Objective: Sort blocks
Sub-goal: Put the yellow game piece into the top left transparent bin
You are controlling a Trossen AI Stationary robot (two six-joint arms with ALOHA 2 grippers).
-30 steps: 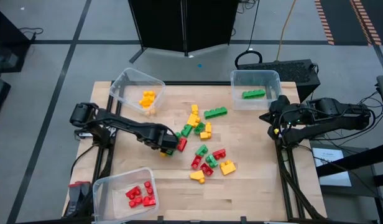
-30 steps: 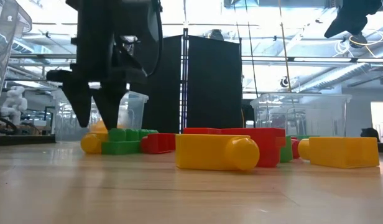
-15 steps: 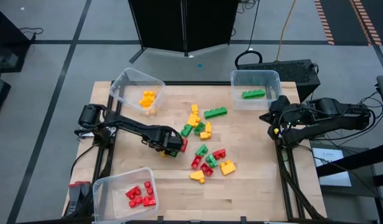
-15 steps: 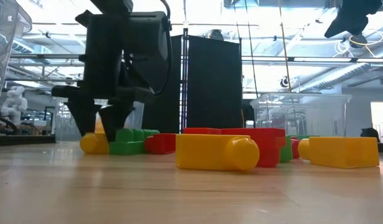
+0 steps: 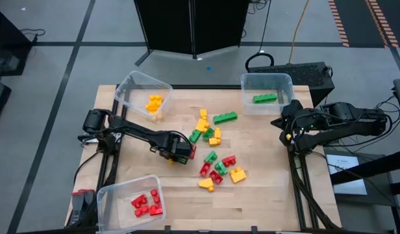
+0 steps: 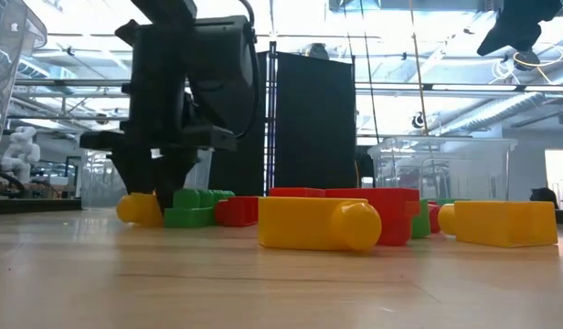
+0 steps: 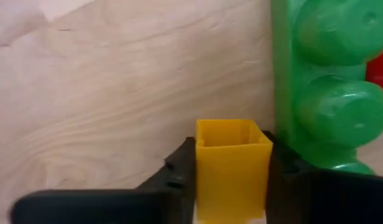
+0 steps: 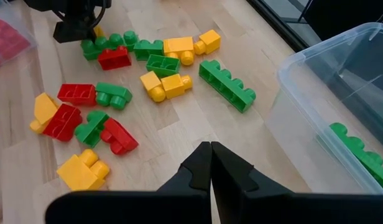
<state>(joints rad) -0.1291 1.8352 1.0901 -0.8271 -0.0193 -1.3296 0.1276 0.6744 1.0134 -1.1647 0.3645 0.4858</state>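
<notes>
The left gripper [image 5: 178, 155], left of centre in the high view, had its jaws clenched on a small yellow block [image 7: 232, 165], presumably bound for the yellow bin [image 5: 141, 93] at upper left. The right gripper [image 8: 210, 155] waited at the right edge, jaws clenched on nothing. Three bins stood on the tabletop [image 5: 265, 195]; roughly seventeen blocks [image 5: 213, 156] lay loose mid-frame.

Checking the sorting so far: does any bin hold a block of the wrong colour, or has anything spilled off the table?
Nothing stands out. The yellow bin, green bin and red bin each hold one colour; loose blocks all lie on the table.
</notes>
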